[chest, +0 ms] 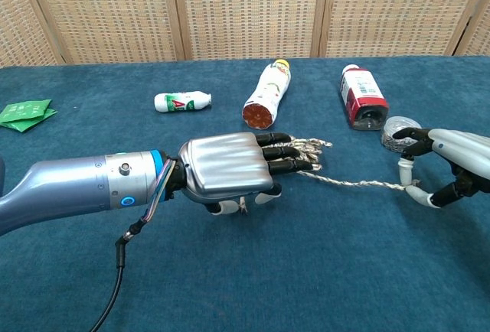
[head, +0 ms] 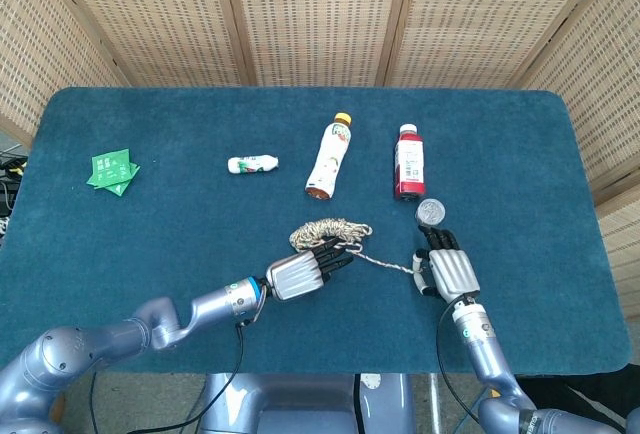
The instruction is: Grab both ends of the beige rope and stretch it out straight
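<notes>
The beige rope (head: 330, 229) lies partly coiled at mid-table, and one thin strand (chest: 352, 184) runs from it rightward. My left hand (chest: 230, 167) lies palm-down over the coil's near side (head: 300, 272). Its dark fingers (chest: 285, 152) stretch onto the coil. Its thumb is curled underneath, where a short rope end (chest: 242, 208) pokes out, not yet pinched. My right hand (chest: 448, 167) pinches the strand's far end between thumb and a finger, the other fingers loosely curved. In the head view this hand (head: 448, 269) sits right of the coil. The strand hangs nearly taut between the hands.
Behind the coil lie an orange-capped bottle (head: 330, 159) and a red-labelled bottle (head: 409, 162). A round silver lid (chest: 398, 129) sits just beyond my right hand. A small white bottle (head: 252, 164) and green packets (head: 113, 170) lie far left. Wicker screens stand behind the table.
</notes>
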